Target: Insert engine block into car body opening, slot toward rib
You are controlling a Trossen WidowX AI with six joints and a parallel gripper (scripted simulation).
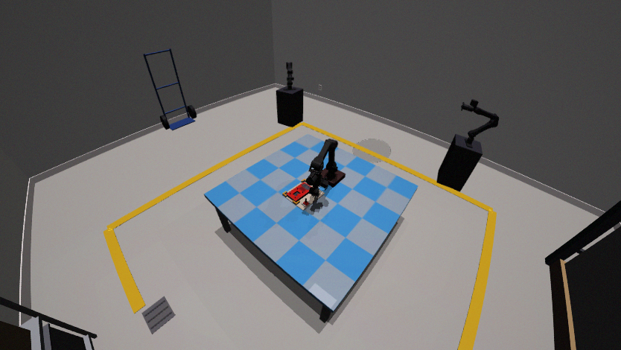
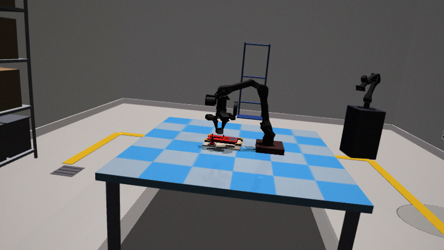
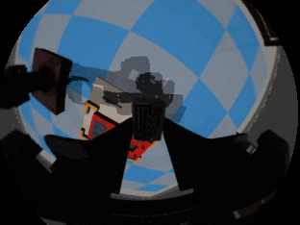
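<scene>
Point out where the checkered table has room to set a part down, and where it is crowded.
Free: the checkered table's near half and left side. Crowded: the centre, where the end effector, shut on the engine block, hangs over the car body, beside the arm's base plate.

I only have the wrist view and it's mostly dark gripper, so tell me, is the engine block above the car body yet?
Observer: In the exterior view the gripper hangs above the red car body, with a clear gap under the dark engine block it is shut on.
Operator: Is the block over the opening or off to one side?
Observer: From the top view the gripper sits at the car body's edge nearest the arm's base, not over its middle.
Operator: What is the body resting on?
Observer: A pale board lying flat on the checkered table.
</scene>
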